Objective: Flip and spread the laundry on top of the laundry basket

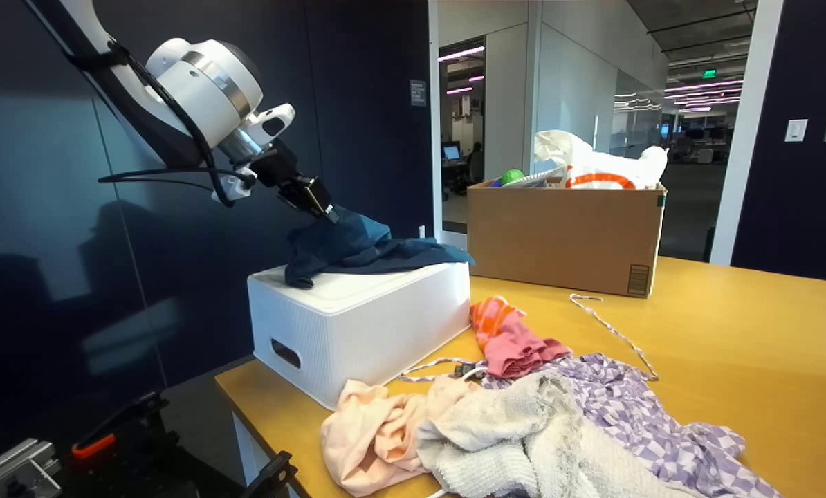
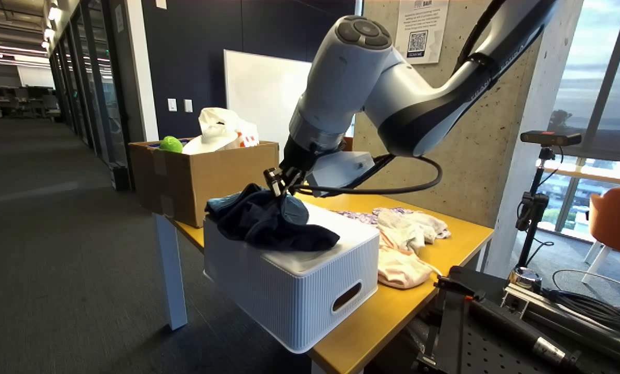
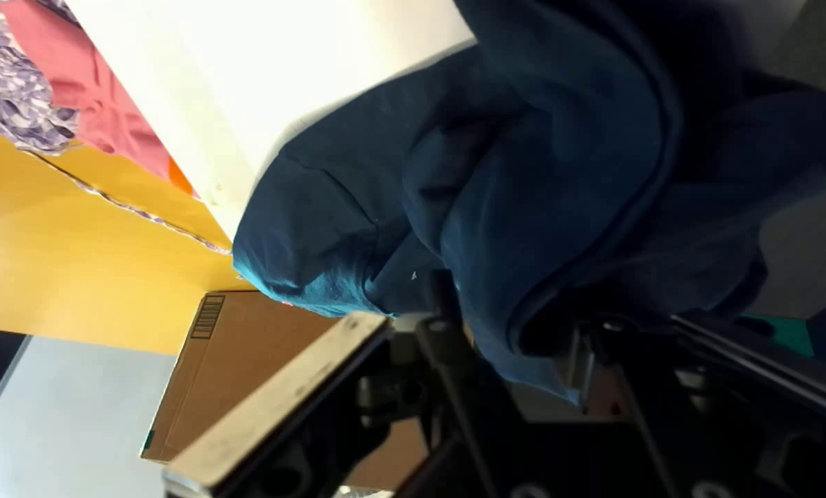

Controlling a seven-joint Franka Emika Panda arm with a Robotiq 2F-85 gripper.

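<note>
A white plastic bin with ribbed sides sits on a flat yellow table. A floppy dark navy-blue cloth lies bunched on top of the bin, reaching the bin's edge. Above the bin, the black metal gripper of the white-and-black robot arm touches a raised part of this blue cloth. The wrist view shows blue cloth between its jaws, which stand partly apart; I cannot tell if they pinch it. By one long side of the bin are a peach cloth and a pink-and-orange cloth; a fuzzy grey-white cloth and a purple-and-white checked cloth lie farther out. A brown cardboard box stands near one end of the bin.
</note>
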